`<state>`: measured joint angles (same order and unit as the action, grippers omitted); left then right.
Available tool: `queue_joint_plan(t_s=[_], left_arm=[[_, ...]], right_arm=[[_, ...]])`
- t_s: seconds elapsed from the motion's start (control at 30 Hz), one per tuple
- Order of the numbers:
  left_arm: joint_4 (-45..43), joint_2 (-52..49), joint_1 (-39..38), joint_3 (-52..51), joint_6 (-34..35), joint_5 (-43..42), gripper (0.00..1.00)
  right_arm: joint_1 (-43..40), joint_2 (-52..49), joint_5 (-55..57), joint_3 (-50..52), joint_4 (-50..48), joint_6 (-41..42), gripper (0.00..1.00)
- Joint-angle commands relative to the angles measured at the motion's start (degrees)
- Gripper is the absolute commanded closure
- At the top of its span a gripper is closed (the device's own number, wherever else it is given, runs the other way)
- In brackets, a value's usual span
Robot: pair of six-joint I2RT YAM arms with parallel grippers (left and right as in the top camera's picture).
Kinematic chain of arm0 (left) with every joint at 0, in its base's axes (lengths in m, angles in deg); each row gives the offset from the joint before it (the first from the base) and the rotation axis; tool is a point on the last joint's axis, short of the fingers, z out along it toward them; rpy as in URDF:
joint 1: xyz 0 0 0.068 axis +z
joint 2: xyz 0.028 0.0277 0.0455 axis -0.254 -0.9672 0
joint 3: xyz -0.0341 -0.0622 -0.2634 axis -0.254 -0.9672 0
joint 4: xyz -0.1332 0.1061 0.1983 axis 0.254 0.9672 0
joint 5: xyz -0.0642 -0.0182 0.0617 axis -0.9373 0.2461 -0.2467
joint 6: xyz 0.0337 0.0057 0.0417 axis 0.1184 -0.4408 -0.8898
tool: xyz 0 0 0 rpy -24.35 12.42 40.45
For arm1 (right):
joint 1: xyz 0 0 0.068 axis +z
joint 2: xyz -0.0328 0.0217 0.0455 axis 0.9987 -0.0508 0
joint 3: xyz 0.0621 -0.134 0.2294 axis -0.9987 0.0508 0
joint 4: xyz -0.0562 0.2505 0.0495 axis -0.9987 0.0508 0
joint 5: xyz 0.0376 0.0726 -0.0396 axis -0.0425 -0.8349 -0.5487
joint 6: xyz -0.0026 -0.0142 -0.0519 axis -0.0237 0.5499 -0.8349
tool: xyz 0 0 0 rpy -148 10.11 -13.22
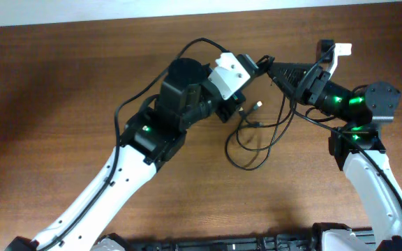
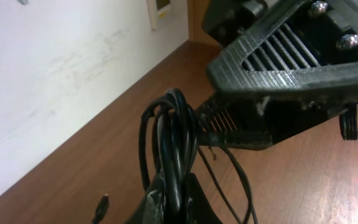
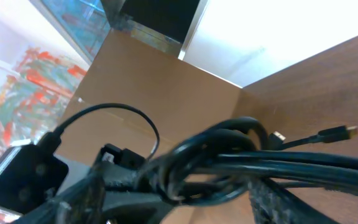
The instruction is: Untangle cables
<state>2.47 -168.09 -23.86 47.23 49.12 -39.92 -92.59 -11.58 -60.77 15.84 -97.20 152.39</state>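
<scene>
The cables (image 1: 257, 136) are thin black cords whose loose loops lie on the table between the arms, with a small plug (image 1: 257, 106) near the middle. Their knotted upper part is lifted. My left gripper (image 1: 255, 64) is shut on the bunched strands, which in the left wrist view rise as a cable bundle (image 2: 174, 134) out of the left gripper (image 2: 176, 191). My right gripper (image 1: 271, 67) meets it from the right. In the right wrist view the right gripper (image 3: 185, 194) stands open, with the cable knot (image 3: 213, 163) between its fingers (image 3: 277, 200).
The wooden table (image 1: 61, 104) runs out to the left and front. A white wall (image 2: 55, 68) borders its far edge. Loose plugs (image 3: 347, 130) trail beyond the knot. A thicker black arm cable (image 1: 142, 90) arcs over the left arm.
</scene>
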Motion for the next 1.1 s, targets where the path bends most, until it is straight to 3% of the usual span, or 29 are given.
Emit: queue_joint_plan(t_s=[0.0,0.1,0.17,0.3,0.47,0.53,0.63,1.07], left_arm=[[-0.17,-0.72,-1.29,1.09,0.48,-1.25,1.0],[-0.59,-0.72,-1.53,1.09,0.48,-1.79,1.0],[-0.57,-0.72,-1.81,1.09,0.48,-1.97,1.0],[-0.59,-0.72,-2.49,1.09,0.44,-2.36,1.0],[-0.59,-0.72,-3.85,1.09,-4.68,-3.63,1.0],[-0.63,-0.72,-3.82,1.09,-4.68,-3.63,1.0],[-1.62,-0.72,-3.82,1.09,-4.66,-3.63,1.0],[-8.33,-0.68,-3.65,1.09,3.87,-3.17,1.0]], right_arm=[[-0.15,0.74,0.11,-0.28,-0.46,-0.61,0.37],[-0.15,0.74,0.13,-0.28,-0.44,-1.05,0.48],[-0.15,0.74,0.33,-0.28,-0.42,-1.05,0.63],[-0.15,0.72,1.01,-0.28,-0.39,-1.05,0.66],[-0.15,0.68,0.98,-0.28,-0.39,-1.05,0.69],[-0.15,0.68,0.96,-0.28,-0.39,-1.05,0.76],[-0.15,0.68,0.98,-0.28,-0.39,-1.05,0.96],[-0.15,0.42,-0.83,-0.26,0.52,-3.34,0.96]])
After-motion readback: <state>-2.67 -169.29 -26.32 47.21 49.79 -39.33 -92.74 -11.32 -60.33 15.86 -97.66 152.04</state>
